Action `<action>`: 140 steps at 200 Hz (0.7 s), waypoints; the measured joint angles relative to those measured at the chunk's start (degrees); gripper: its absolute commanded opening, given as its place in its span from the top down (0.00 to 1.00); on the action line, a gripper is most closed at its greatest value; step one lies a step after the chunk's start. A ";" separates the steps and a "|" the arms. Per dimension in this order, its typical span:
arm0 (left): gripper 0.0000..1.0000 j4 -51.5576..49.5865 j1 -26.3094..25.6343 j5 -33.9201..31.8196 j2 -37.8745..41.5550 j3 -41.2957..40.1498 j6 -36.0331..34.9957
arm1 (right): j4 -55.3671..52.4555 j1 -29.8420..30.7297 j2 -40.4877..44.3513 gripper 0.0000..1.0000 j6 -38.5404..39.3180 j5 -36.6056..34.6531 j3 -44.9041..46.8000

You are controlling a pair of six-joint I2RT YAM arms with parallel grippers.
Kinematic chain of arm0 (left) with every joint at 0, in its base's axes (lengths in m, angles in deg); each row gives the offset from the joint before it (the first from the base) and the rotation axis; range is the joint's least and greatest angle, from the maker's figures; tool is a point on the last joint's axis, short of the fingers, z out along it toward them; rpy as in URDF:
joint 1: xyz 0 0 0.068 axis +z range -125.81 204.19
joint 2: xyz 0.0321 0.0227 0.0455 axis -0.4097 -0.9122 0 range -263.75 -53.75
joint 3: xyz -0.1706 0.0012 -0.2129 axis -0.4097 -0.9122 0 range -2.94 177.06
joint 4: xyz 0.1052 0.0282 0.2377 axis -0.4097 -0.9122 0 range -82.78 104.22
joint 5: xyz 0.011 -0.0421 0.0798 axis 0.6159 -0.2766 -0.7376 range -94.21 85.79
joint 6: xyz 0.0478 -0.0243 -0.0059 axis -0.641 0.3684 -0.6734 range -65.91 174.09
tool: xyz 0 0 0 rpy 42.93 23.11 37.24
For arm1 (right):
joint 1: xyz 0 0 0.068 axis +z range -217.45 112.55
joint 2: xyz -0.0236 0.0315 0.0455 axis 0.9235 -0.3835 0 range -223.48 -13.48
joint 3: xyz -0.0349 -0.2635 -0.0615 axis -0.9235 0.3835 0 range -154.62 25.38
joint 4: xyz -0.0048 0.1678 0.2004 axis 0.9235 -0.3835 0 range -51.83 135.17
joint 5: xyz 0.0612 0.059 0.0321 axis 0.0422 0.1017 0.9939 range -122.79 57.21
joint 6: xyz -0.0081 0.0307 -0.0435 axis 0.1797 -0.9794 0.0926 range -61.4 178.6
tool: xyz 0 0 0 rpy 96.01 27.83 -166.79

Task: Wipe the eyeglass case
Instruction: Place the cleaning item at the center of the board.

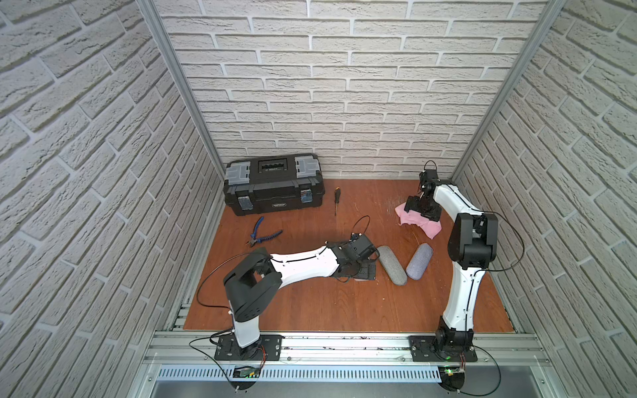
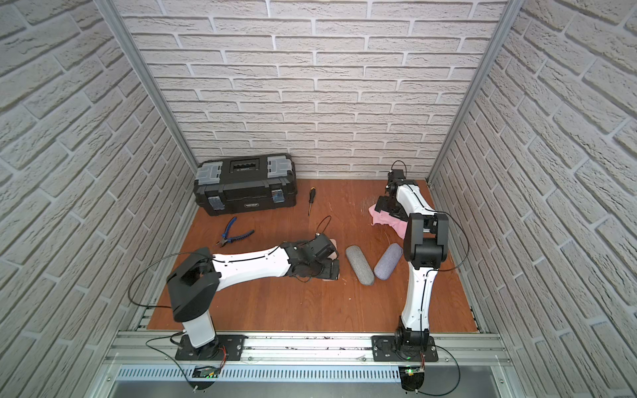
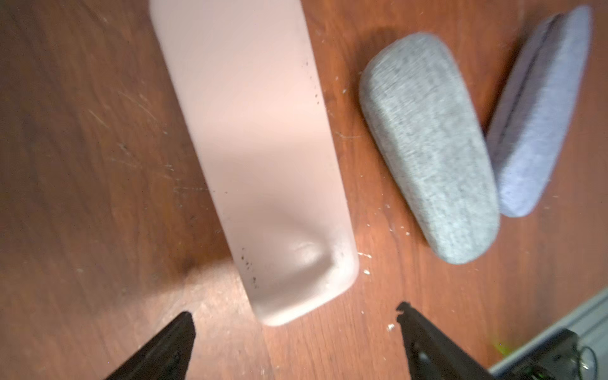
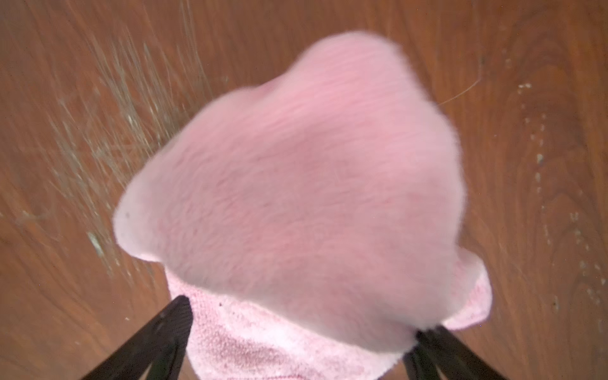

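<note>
On the wooden bench [image 1: 310, 303] the pink case [image 3: 263, 148] lies free, just beside a grey case [image 3: 427, 148], with the left pincer [image 3: 295, 310] spread wide above one end. The right pincer [image 4: 305, 313], likewise spread, straddles the cloth [image 4: 296, 181].

Speckled pink eyeglass case [image 3: 256, 158] lying flat, pink cloth [image 4: 296, 184] crumpled

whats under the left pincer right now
A pale pink eyeglass case lies on the table below the open left pincer. In both top views the arm hides most of it.
</note>
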 measured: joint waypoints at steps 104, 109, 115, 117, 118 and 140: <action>0.02 3.04 10.60 2.32 15.30 -7.61 -9.62 | 2.93 0.22 14.93 0.48 -3.19 10.45 0.22; 0.02 3.13 11.34 2.23 16.00 -8.15 -10.05 | 3.39 0.15 14.93 0.47 -3.76 11.69 0.22; 0.02 3.15 12.26 2.16 16.85 -8.83 -10.49 | 4.42 -0.13 14.97 0.46 -4.94 13.68 0.57; 0.02 3.15 12.59 2.14 17.18 -9.03 -10.58 | 4.83 -0.24 14.99 0.45 -5.40 14.45 0.70; 0.02 3.15 12.79 2.14 17.33 -9.16 -10.64 | 5.05 -0.33 14.99 0.45 -5.49 14.84 0.79; 0.02 3.37 15.43 1.68 19.96 -10.58 -12.00 | 5.25 -0.96 14.03 0.39 -8.79 22.18 -0.57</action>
